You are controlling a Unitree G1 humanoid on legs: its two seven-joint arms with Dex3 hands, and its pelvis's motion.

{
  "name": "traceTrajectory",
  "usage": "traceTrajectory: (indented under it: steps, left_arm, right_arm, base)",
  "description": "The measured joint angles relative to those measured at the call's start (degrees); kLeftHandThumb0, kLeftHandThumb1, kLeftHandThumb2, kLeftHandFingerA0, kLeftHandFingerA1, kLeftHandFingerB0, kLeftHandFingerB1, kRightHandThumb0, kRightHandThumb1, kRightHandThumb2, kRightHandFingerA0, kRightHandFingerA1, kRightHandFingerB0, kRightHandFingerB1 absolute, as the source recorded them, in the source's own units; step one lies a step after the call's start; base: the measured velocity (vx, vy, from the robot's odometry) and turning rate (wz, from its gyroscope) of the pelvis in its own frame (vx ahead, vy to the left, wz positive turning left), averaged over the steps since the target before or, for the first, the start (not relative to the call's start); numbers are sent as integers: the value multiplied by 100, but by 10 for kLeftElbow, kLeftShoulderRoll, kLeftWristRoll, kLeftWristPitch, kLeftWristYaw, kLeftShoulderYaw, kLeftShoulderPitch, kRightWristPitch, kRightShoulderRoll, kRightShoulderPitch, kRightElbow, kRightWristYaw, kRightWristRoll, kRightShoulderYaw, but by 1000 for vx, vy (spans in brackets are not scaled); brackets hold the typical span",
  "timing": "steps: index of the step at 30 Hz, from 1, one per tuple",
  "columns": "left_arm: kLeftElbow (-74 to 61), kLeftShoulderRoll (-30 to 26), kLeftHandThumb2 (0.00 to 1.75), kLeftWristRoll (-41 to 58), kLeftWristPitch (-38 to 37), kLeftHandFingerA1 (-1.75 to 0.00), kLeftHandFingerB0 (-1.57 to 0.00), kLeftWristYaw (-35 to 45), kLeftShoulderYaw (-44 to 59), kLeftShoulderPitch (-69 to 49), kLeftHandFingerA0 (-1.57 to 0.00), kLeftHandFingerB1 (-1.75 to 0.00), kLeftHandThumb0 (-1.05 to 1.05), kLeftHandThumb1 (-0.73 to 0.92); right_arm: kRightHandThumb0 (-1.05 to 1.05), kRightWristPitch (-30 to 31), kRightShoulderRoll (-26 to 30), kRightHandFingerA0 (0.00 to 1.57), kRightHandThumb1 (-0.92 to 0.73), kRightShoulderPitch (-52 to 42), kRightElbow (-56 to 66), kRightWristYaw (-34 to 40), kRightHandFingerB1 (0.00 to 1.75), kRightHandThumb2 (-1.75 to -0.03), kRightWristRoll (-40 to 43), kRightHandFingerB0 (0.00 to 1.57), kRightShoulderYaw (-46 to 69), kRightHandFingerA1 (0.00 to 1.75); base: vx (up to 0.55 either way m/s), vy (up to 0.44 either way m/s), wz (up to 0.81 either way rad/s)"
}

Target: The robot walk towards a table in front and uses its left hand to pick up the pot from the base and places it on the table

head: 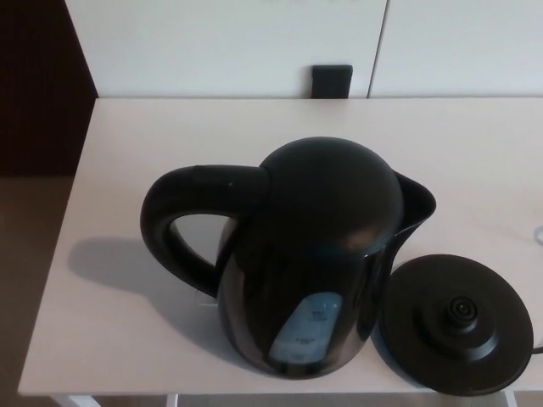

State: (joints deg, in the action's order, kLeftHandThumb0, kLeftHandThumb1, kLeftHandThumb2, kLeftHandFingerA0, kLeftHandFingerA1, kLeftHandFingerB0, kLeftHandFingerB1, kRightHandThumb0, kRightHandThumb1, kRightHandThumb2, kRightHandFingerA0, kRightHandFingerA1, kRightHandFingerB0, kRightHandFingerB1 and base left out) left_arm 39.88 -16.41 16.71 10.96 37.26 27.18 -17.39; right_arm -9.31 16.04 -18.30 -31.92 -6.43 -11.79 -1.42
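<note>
Robot's body not in view

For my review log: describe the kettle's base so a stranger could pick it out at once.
Start at the pale table, near its front edge, right of the tall black electric kettle. The power base lies flat there. Unlike the domed, handled kettle, it is a low black disc with a round connector at its centre.

The black pot (314,254) stands upright on the table (127,144), just beside its round black base (462,326), not on it. Its handle (212,185) points to my left.
</note>
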Motion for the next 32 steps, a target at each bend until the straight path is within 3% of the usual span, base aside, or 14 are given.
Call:
traceTrajectory:
  steps: [8,9,10,11,20,21,32]
  left_arm:
    - [72,7,100,-38,-71,-16,0,-49,-61,1,0,-17,-79,66]
    - [83,7,63,-45,-83,-9,0,-56,-67,-1,0,-16,-72,82]
    - [91,7,63,-48,-93,-9,0,-61,-70,-2,0,-16,-72,82]
    - [97,6,100,-51,-100,-16,0,-64,-72,-3,0,-16,-77,66]
    - [140,-5,98,-73,-183,-16,0,-93,-94,-4,0,-16,-79,66]
    - [142,-7,98,-74,-188,-15,0,-96,-95,-4,0,-16,-80,65]
    - [165,-15,98,-84,-240,-17,0,-119,-107,7,0,-17,-76,65]
  right_arm:
    - [-39,-17,-5,43,-62,-5,-5,8,36,-59,9,29,16,43]
    - [-37,-19,-7,44,-61,-7,-4,9,36,-59,10,29,20,43]
    - [-37,-20,-7,44,-61,-8,-3,10,36,-59,11,29,22,43]
    - [-40,-21,-8,42,-62,-8,-4,11,35,-59,12,28,23,43]
    - [-41,-43,-17,39,-63,3,-16,30,34,-60,16,24,44,41]
    - [-46,-46,-19,32,-55,3,-16,33,40,-71,17,19,47,46]
    - [-44,-60,-34,30,-54,11,-24,55,37,-70,36,13,72,44]
  base:
    - [0,0,0]
    - [0,0,0]
    - [0,0,0]
    - [0,0,0]
    - [0,0,0]
    - [0,0,0]
    - [0,0,0]
